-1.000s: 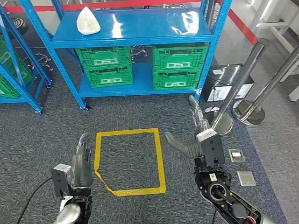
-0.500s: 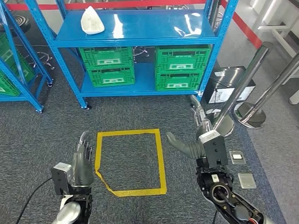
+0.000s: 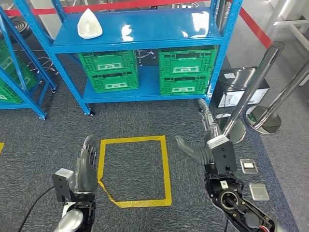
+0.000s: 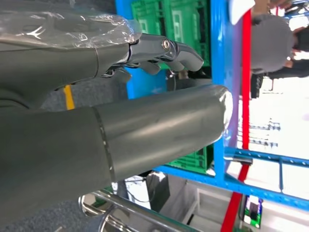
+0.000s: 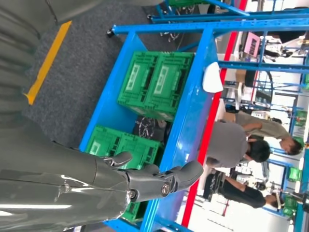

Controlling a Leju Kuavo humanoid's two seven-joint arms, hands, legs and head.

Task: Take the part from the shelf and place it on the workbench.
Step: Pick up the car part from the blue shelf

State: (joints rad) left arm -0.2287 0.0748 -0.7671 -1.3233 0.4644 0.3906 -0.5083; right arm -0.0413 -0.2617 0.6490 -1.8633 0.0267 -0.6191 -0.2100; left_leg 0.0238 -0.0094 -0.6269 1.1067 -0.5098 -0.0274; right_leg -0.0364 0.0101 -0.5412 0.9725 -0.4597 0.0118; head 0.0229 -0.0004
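Note:
A white triangular part (image 3: 89, 25) lies on the upper blue shelf (image 3: 156, 30), towards its left end; the right wrist view also catches the part (image 5: 212, 77) at the shelf's edge. Both hands hang low over the carpet, well short of the shelf. My left hand (image 3: 86, 166) holds nothing, its fingers straight and apart, seen close in the left wrist view (image 4: 160, 50). My right hand (image 3: 202, 135) is empty too, thumb stuck out to the side and fingers stretched forward (image 5: 160, 181).
Green crates (image 3: 109, 70) (image 3: 186, 70) fill the lower shelf. A yellow tape square (image 3: 133, 170) marks the carpet between my arms. Metal stanchions (image 3: 251, 92) and a black box (image 3: 238, 84) stand at the right. Another blue rack (image 3: 18, 72) is at the left. People stand beyond the shelf (image 5: 236, 142).
The whole view has shifted slightly as the camera moved; the shelf sits a little differently in frame. Both hands keep the same open pose.

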